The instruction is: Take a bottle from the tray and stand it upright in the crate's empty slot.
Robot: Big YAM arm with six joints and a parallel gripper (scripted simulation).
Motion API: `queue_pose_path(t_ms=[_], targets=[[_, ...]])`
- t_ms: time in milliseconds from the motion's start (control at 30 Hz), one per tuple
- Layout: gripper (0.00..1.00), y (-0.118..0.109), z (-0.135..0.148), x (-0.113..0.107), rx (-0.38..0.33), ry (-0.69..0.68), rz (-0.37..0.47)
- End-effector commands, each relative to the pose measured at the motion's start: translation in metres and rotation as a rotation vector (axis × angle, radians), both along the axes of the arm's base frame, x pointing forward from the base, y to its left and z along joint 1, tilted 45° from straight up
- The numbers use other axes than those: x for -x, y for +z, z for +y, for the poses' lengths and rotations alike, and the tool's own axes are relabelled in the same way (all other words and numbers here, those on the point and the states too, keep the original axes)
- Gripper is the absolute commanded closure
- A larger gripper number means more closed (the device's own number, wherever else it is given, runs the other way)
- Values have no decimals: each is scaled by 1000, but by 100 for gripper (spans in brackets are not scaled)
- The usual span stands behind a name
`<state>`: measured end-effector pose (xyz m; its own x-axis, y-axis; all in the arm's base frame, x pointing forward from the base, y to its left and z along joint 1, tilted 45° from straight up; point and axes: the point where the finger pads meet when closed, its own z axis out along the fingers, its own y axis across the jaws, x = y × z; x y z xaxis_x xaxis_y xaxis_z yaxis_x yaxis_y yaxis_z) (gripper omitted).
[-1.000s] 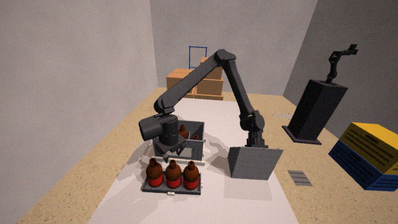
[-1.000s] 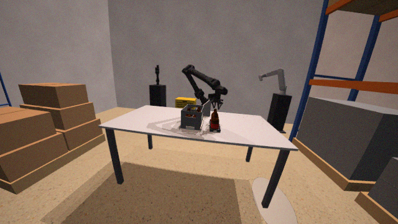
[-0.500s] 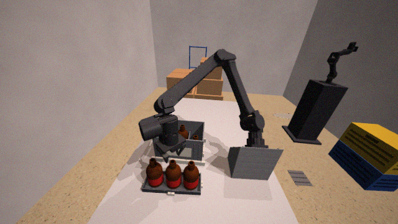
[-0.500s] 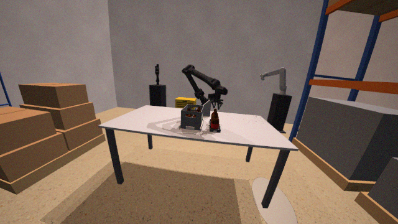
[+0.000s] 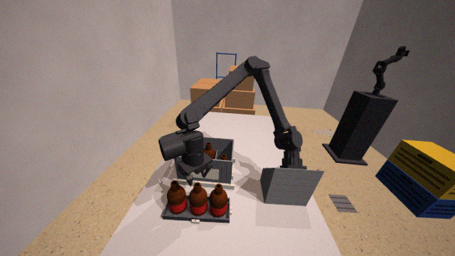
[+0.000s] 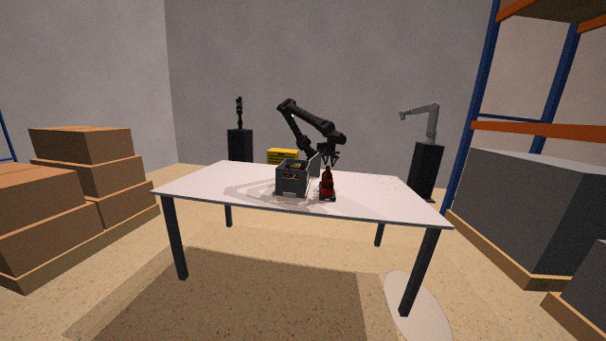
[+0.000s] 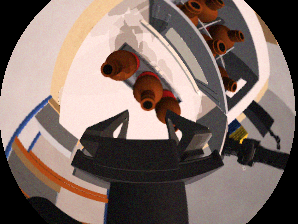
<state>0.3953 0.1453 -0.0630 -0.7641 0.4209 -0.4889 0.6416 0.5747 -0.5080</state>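
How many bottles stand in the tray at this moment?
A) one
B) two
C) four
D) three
D: the top view shows three brown bottles with red labels side by side, left, middle and right, upright in the tray, while the open gripper hangs above them, holding nothing.
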Motion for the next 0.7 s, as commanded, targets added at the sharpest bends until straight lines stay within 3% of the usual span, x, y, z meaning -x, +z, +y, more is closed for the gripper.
queue_pose_path(t_ms=[0, 667], targets=[[39, 3, -7, -10, -11, -12, -11], [39, 1, -7, -9, -8, -12, -7]])
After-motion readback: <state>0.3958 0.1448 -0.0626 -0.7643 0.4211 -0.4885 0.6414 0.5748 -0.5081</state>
